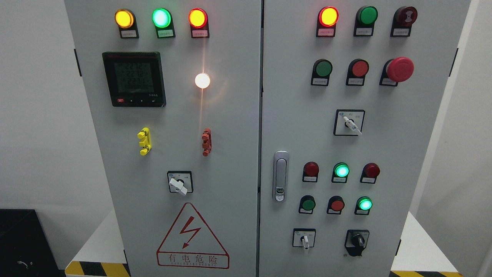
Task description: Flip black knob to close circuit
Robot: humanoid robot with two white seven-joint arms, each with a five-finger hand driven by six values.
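Head view faces a grey cabinet (230,134) with two doors, and neither robot hand shows anywhere, so their state cannot be told. At the lower right of the right door sits the black knob (358,241) on a black plate, its handle pointing roughly upward, just right of a small white switch (304,239). Above them are two rows of round buttons and lamps — two lamps glow green (341,170) (364,204). Higher up sits a big red mushroom button (399,69). A metal door handle (280,176) runs along the door's left edge. On the left door are a lit digital meter (134,79) and a red warning triangle (192,236).
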